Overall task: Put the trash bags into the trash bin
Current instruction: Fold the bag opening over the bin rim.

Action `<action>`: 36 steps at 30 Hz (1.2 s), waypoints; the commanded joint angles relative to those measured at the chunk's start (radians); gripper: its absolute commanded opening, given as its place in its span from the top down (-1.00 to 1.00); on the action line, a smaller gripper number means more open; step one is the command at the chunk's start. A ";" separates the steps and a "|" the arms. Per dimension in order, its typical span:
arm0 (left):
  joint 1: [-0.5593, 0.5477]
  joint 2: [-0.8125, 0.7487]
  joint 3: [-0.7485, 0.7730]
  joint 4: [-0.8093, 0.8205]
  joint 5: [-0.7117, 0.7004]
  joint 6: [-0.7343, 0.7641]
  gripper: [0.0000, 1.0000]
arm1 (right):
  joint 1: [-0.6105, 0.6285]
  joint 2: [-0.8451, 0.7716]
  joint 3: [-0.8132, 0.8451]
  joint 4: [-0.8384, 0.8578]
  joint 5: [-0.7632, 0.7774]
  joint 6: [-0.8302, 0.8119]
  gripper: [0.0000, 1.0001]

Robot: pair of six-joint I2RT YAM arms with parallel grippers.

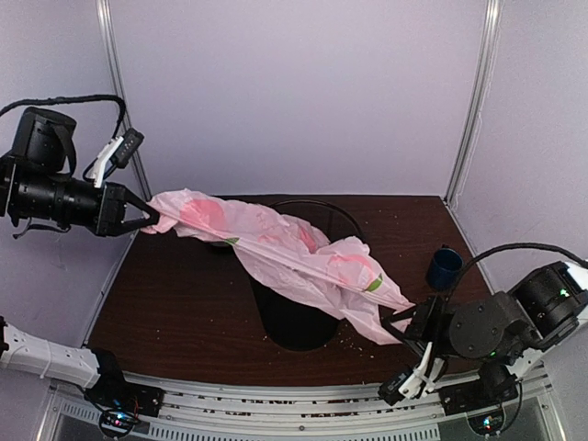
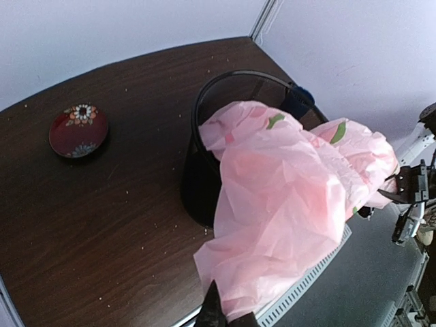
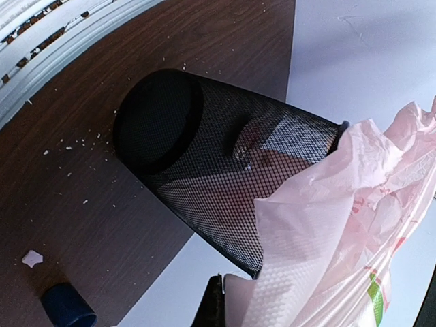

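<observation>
The left claw [image 1: 145, 219] and right claw [image 1: 402, 320] each clamp one end of the trash bag [image 1: 285, 248], which is stretched over the trash bin [image 1: 296, 323]. Insertion is not yet done.

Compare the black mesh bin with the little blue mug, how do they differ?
The trash bin is black see-through wire mesh; the mug is solid dark blue. The bin is far taller and wider than the mug. The pink bag drapes across the bin's rim; nothing covers the mug. Both stand upright, open-topped, on the brown table.
</observation>
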 commanded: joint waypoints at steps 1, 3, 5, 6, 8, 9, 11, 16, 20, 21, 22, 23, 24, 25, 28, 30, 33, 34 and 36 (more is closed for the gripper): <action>0.013 -0.001 0.121 -0.056 -0.156 0.002 1.00 | 0.006 -0.109 -0.057 -0.114 0.065 -0.079 1.00; 0.013 0.016 0.041 -0.053 -0.152 0.001 1.00 | 0.006 -0.129 -0.075 -0.115 0.052 -0.078 1.00; 0.013 0.026 -0.063 -0.025 -0.127 0.008 1.00 | 0.006 -0.138 -0.091 -0.129 0.033 -0.063 1.00; 0.014 0.028 -0.115 -0.015 -0.129 0.008 1.00 | 0.006 -0.144 -0.112 -0.130 0.021 -0.058 1.00; 0.014 0.038 -0.203 -0.021 -0.190 -0.005 1.00 | 0.006 -0.164 -0.155 -0.102 0.000 -0.051 1.00; 0.014 0.039 -0.240 -0.022 -0.221 -0.008 1.00 | 0.007 -0.175 -0.178 -0.081 -0.011 -0.051 1.00; 0.017 0.040 -0.316 0.004 -0.249 -0.014 1.00 | 0.007 -0.187 -0.218 -0.039 -0.032 -0.053 1.00; 0.033 0.082 -0.438 0.136 -0.182 0.024 1.00 | 0.006 -0.190 -0.311 0.078 -0.034 -0.069 1.00; 0.051 0.158 -0.458 0.228 -0.224 0.062 1.00 | 0.003 -0.193 -0.401 0.230 0.008 -0.086 1.00; 0.054 0.173 -0.459 0.250 -0.255 0.068 1.00 | 0.000 -0.197 -0.429 0.266 0.023 -0.083 0.99; 0.059 0.185 -0.458 0.267 -0.296 0.069 1.00 | -0.009 -0.206 -0.458 0.287 0.037 -0.086 0.93; 0.065 0.195 -0.459 0.285 -0.330 0.072 1.00 | -0.019 -0.216 -0.478 0.290 0.045 -0.089 0.90; 0.070 0.203 -0.462 0.309 -0.356 0.079 1.00 | -0.036 -0.227 -0.492 0.291 0.049 -0.085 0.88; 0.071 0.206 -0.464 0.332 -0.372 0.088 1.00 | -0.048 -0.236 -0.496 0.292 0.050 -0.076 0.77; 0.073 0.179 -0.472 0.417 -0.301 0.138 1.00 | -0.070 -0.238 -0.454 0.246 0.028 -0.025 0.36; 0.072 0.138 -0.479 0.468 -0.199 0.176 1.00 | -0.069 -0.233 -0.381 0.171 -0.026 0.019 0.05; 0.072 0.077 -0.478 0.466 -0.159 0.197 0.79 | -0.068 -0.217 -0.281 0.048 -0.095 0.070 -0.17; 0.072 0.060 -0.471 0.441 -0.159 0.205 0.62 | -0.067 -0.215 -0.256 0.011 -0.110 0.077 -0.21; 0.072 0.025 -0.461 0.390 -0.172 0.210 0.34 | -0.066 -0.215 -0.217 -0.032 -0.127 0.097 -0.30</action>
